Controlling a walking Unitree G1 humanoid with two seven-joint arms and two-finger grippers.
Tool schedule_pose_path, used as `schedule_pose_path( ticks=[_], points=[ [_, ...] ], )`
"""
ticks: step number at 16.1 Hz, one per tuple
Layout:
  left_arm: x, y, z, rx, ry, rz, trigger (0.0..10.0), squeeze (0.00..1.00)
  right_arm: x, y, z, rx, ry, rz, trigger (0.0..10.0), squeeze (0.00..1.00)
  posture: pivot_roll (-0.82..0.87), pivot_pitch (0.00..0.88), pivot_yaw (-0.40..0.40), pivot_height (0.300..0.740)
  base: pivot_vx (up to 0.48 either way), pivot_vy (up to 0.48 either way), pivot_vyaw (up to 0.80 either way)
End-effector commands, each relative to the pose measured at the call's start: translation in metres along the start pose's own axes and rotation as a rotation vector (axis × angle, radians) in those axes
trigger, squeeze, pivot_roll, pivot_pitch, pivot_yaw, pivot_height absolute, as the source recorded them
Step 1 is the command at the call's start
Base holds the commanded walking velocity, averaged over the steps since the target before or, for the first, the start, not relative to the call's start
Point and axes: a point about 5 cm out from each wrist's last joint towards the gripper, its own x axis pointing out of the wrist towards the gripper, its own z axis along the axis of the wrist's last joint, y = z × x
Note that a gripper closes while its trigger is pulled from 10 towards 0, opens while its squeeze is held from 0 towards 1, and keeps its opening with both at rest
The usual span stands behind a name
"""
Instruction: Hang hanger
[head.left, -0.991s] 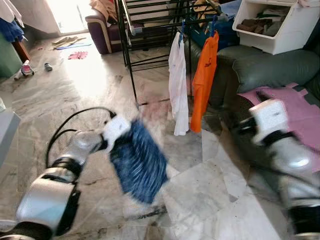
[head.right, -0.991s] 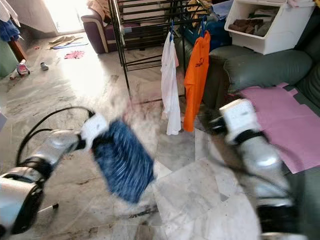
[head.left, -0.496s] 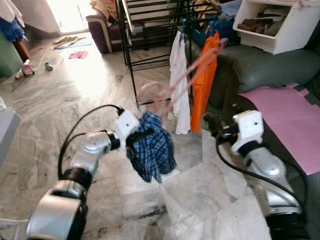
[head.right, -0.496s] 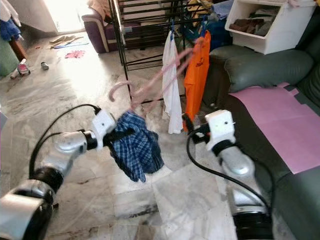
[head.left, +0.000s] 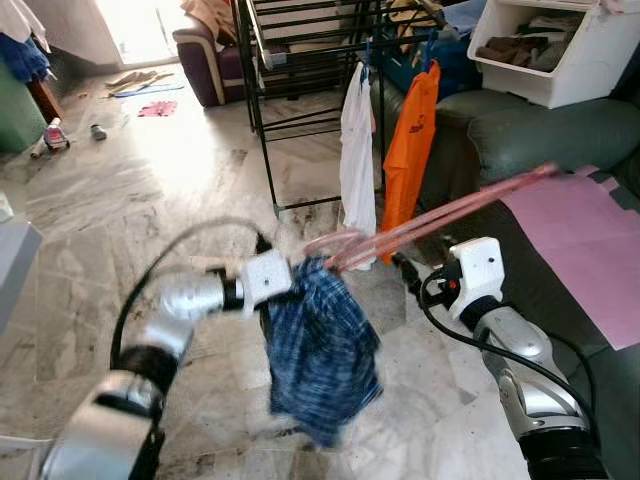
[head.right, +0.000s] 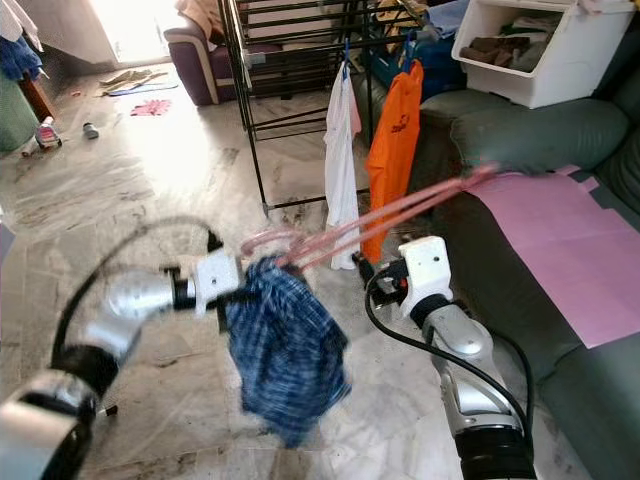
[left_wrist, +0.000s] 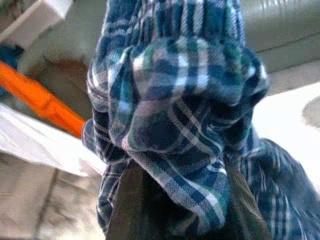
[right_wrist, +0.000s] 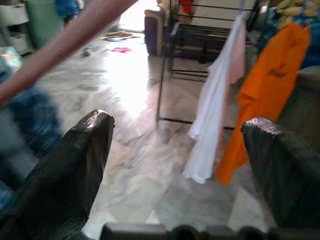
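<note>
Pink hanger (head.left: 430, 222) with plaid shirt (head.left: 320, 350) gripped in left tool (head.left: 290, 285), right tool (head.right: 372, 272) wide beside it

No legible text, orange shirt (head.left: 409, 150) print blurred

Pink hanger (head.left: 420, 222), thin and motion-blurred, held in mid-air above the marble floor (head.left: 120, 190), tilted: hook end low near the left end effector (head.left: 290, 280), long arm rising rightward toward the sofa (head.left: 560, 130). Draped from its hook end, a blue plaid garment (head.left: 320, 350), bunched at top, hanging down loosely, blurred. Near but apart from the black drying rack (head.left: 300, 60) farther back.
</note>
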Motion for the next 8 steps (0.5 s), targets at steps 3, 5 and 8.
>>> schedule_pose_path(
  ticks=[3, 5, 8],
  points=[
    [-0.001, 0.016, 0.019, 0.105, -0.03, -0.021, 0.0, 0.0, -0.003, 0.019, -0.011, 0.037, 0.051, 0.145, 10.0, 0.0, -0.05, 0.007, 0.064, 0.74, 0.0, 0.0, 0.0],
    [0.003, 0.024, 0.032, 0.119, -0.079, -0.021, 0.0, 0.0, -0.004, 0.022, -0.016, 0.013, 0.063, 0.173, 10.0, 0.0, -0.05, 0.005, 0.071, 0.74, 0.0, 0.0, 0.0],
    [0.008, 0.024, 0.05, 0.153, -0.175, -0.069, 0.0, 0.0, -0.002, 0.016, -0.017, 0.006, 0.067, 0.146, 10.0, 0.0, -0.05, 0.004, 0.067, 0.74, 0.0, 0.0, 0.0]
  ],
)
